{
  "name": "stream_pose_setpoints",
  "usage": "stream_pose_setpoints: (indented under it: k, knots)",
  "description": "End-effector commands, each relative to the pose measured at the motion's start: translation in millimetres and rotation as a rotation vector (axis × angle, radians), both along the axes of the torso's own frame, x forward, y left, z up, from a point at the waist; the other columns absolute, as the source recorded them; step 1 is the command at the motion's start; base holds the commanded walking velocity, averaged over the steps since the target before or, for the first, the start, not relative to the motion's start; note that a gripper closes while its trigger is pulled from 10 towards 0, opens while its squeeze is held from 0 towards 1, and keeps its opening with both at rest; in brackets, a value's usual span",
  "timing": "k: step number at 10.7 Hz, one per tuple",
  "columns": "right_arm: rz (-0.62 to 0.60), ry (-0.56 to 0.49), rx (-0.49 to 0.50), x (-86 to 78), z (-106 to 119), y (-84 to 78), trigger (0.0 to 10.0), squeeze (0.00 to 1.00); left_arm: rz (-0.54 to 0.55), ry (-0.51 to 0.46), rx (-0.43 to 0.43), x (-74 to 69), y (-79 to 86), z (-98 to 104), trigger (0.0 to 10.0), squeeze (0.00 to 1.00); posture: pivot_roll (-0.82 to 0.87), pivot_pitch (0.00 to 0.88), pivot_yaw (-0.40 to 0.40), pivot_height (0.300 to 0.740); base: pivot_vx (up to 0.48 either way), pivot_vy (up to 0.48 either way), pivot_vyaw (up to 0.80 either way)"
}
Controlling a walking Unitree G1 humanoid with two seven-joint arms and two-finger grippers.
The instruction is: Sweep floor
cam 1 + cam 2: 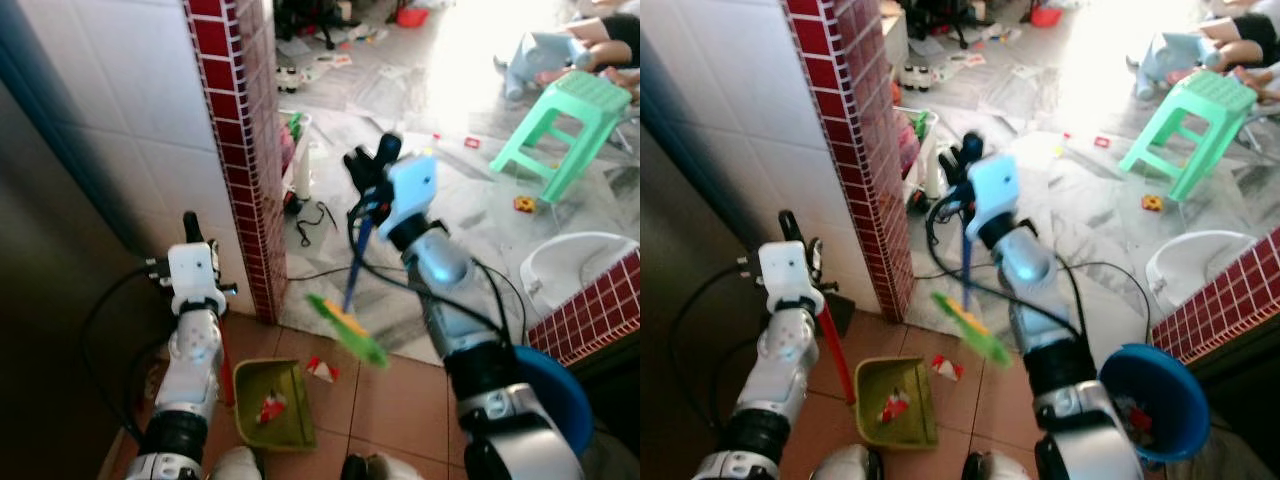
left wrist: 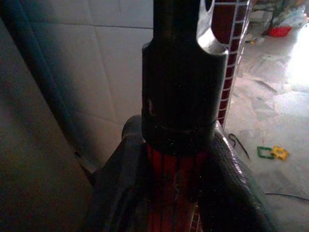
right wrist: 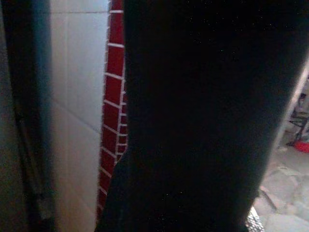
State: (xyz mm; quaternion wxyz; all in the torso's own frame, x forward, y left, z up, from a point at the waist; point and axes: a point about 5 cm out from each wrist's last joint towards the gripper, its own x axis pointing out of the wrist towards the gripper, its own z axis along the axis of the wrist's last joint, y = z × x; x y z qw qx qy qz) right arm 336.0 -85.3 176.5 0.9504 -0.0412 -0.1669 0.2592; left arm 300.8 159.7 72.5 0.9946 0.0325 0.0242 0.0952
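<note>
Right gripper (image 1: 372, 165) raised at centre, fingers clamped on top of blue broom handle (image 1: 356, 262). Long axis steep, running from 12 down toward 6 with slight lean to 7; green brush head (image 1: 347, 330) at lower end, tilted and blurred, apparently off the floor, its own length lying 10 to 4.

Left gripper (image 1: 800, 240) at 9 o'clock beside the red-tiled pillar (image 1: 236, 150), fingers closed around the red dustpan handle (image 1: 834, 355); clamp plain in left wrist view, red shaft (image 2: 171, 186) between both pads. Handle slants down toward 5 to the green dustpan (image 1: 272, 402), flat on brown tiles at 6, mouth facing 3, red-white scrap (image 1: 271, 407) inside.

Second scrap (image 1: 322, 370) on tiles at 2 o'clock of the pan, just beside it.

Blue bucket (image 1: 1152, 400) at 4. Green stool (image 1: 563, 125) at 2, well apart.
</note>
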Motion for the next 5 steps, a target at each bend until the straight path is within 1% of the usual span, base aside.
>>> stream_pose_setpoints:
  k: [1, 2, 3, 4, 5]
  knots:
    - [0.011, -0.035, -0.014, -0.8, 4, 0.2, 10.0, 0.00, -0.021, -0.012, 0.038, 3.3, 1.5, 8, 10.0, 0.00, -0.01, 0.035, 0.002, 0.740, 0.000, 0.000, 0.00]
    - [0.014, -0.022, -0.023, -2.0, -2, 1.0, 10.0, 0.00, 0.029, -0.017, 0.067, 4.6, 10.4, 8, 10.0, 0.00, -0.01, 0.034, 0.003, 0.740, 0.000, 0.000, 0.00]
    - [0.016, -0.015, -0.024, -2.7, -3, 1.6, 10.0, 0.00, 0.055, -0.038, 0.081, 6.8, 13.0, 9, 10.0, 0.00, -0.02, 0.034, 0.002, 0.740, 0.000, 0.000, 0.00]
    - [0.022, -0.005, -0.024, -5.2, -6, 3.6, 10.0, 0.00, 0.082, -0.047, 0.081, 12.3, 13.8, 7, 10.0, 0.00, -0.02, 0.032, -0.001, 0.740, 0.000, 0.000, 0.00]
    - [0.027, 0.006, -0.028, -8.3, -8, 5.3, 10.0, 0.00, 0.084, -0.046, 0.045, 18.5, 7.1, 3, 10.0, 0.00, -0.05, 0.028, -0.007, 0.740, 0.000, 0.000, 0.00]
